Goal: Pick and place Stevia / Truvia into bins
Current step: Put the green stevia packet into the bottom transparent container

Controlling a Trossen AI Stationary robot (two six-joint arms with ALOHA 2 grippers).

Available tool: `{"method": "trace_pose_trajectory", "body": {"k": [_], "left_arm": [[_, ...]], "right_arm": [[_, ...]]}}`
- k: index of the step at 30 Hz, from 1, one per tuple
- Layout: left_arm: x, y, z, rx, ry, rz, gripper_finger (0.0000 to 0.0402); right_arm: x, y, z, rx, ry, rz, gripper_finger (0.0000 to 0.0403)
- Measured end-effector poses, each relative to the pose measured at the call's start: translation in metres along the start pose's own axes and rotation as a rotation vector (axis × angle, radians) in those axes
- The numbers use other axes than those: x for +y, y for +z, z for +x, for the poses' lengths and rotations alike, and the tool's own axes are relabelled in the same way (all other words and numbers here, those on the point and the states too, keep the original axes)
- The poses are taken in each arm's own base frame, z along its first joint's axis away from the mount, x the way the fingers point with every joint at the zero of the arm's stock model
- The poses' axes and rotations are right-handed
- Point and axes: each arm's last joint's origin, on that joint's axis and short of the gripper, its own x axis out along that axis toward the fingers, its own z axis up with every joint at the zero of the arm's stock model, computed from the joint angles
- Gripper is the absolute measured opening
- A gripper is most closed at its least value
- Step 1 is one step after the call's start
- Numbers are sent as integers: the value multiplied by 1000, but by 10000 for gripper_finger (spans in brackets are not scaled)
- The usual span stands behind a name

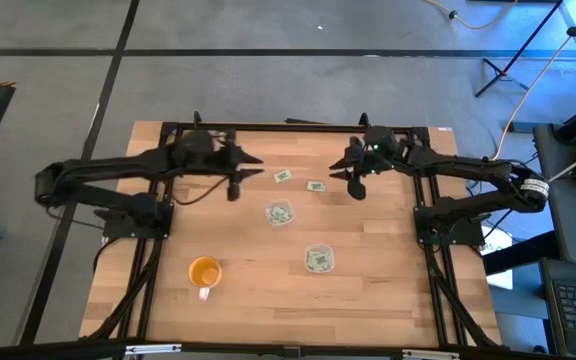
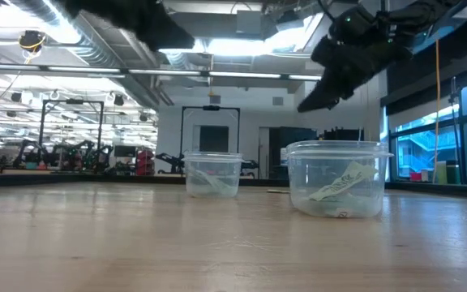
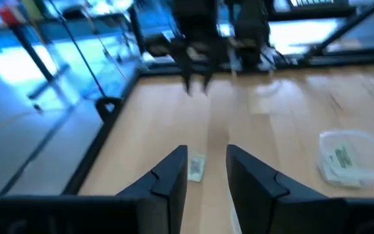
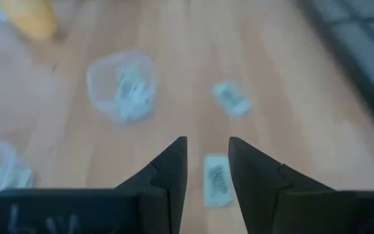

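Two pale green and white packets lie flat on the table toward its far edge: one (image 1: 283,176) nearer my left gripper, one (image 1: 316,186) nearer my right. Both clear cups (image 1: 279,213) (image 1: 318,259) stand nearer the middle and hold packets; the low view shows them upright (image 2: 212,173) (image 2: 337,178). My left gripper (image 1: 234,186) is open, raised, left of the packets; its wrist view shows a packet (image 3: 196,167) past its fingers. My right gripper (image 1: 356,186) is open, raised, right of them, with a packet (image 4: 217,179) showing between its fingers and the other (image 4: 230,99) beyond.
An orange cup with a handle (image 1: 204,272) stands toward the table's near left. A dark frame runs round the table's edges (image 1: 298,127). Bare wood lies around the cups and along the near edge (image 1: 368,300).
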Motion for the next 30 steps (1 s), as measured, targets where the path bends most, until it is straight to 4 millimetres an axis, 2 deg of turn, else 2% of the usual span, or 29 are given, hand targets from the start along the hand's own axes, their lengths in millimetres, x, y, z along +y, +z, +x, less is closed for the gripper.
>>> {"method": "trace_pose_trajectory", "body": {"k": [3,7,12,19,30], "left_arm": [[1,-20,-15,-82,37,-2,102],[0,-45,-27,-161,82,-1,102],[1,-63,-34,-191,169,-44,102],[0,-73,-34,-168,191,-107,102],[-2,-82,-32,-134,189,-91,104]], "right_arm": [[9,-8,11,88,23,-5,116],[14,-19,32,181,-34,-18,116],[13,-32,59,233,-60,4,116],[8,-53,85,316,-92,12,116],[4,-70,101,378,-146,41,116]]}}
